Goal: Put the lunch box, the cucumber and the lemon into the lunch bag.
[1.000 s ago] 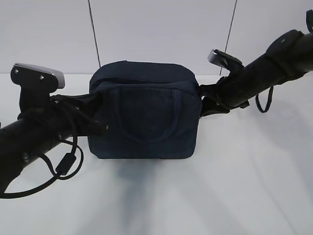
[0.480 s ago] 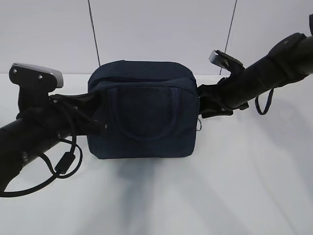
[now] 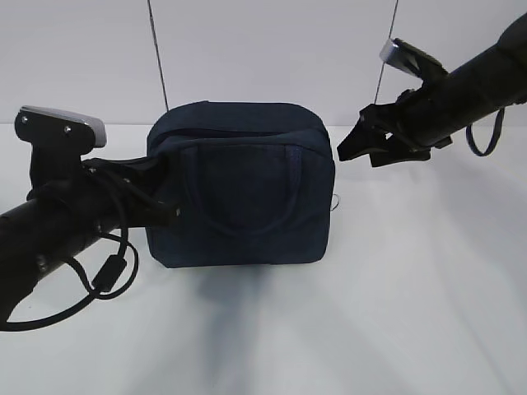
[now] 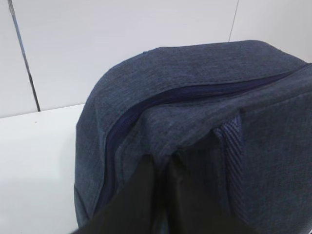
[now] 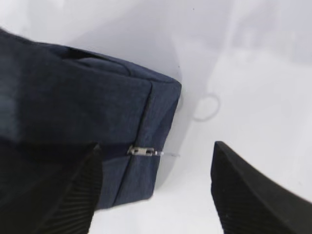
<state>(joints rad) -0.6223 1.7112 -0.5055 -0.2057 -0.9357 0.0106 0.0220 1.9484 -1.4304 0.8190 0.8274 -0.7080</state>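
The lunch bag [image 3: 240,185], boxy and dark navy, is standing upright on the white table, its zipper [image 4: 146,105] lying shut along the top edge. A loop handle is hanging flat against its front, a metal ring pull [image 5: 207,107] dangling at its right side.

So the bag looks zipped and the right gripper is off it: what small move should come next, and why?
Probably the left gripper should open and back off the lunch bag. It is shut on the fabric at the bag's left side, while the right gripper is open and apart from the bag. The zipper pull sits at the corner and the zipper line looks closed, with none of the food items in view.
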